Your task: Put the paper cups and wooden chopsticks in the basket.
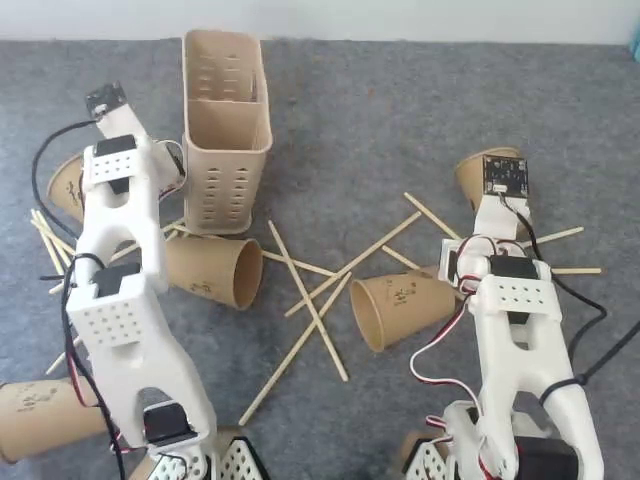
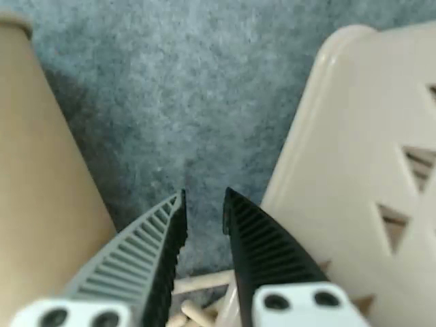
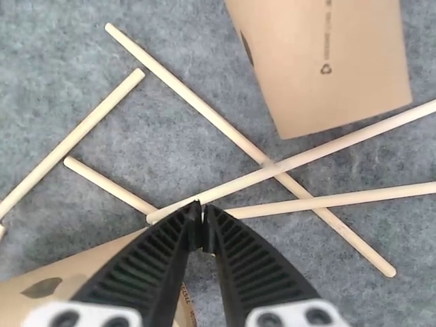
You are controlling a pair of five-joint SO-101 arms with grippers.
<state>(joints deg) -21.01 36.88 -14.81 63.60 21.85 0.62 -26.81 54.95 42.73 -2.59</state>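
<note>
Left fingers (image 2: pixel 176 221): a narrow gap between them, nothing held. They hang between the far-left cup (image 2: pixel 41 191) and the basket (image 2: pixel 354 157) wall, touching neither.
Right fingers (image 3: pixel 194 221): pressed together, tips right at one chopstick (image 3: pixel 306 157); whether it is pinched I cannot tell.
Basket place: upright on the tabletop (image 1: pixel 400 110), upper left of centre in the high view, open end up.
Middle cup (image 1: pixel 210 270): on its side just below the basket, long axis left to right, mouth to the right.
Right cup (image 1: pixel 400 305): on its side right of centre, mouth to the left.
Chopsticks (image 1: pixel 310 290): lying flat and crossed between those two cups, pointing every which way, mostly on diagonals.
</note>
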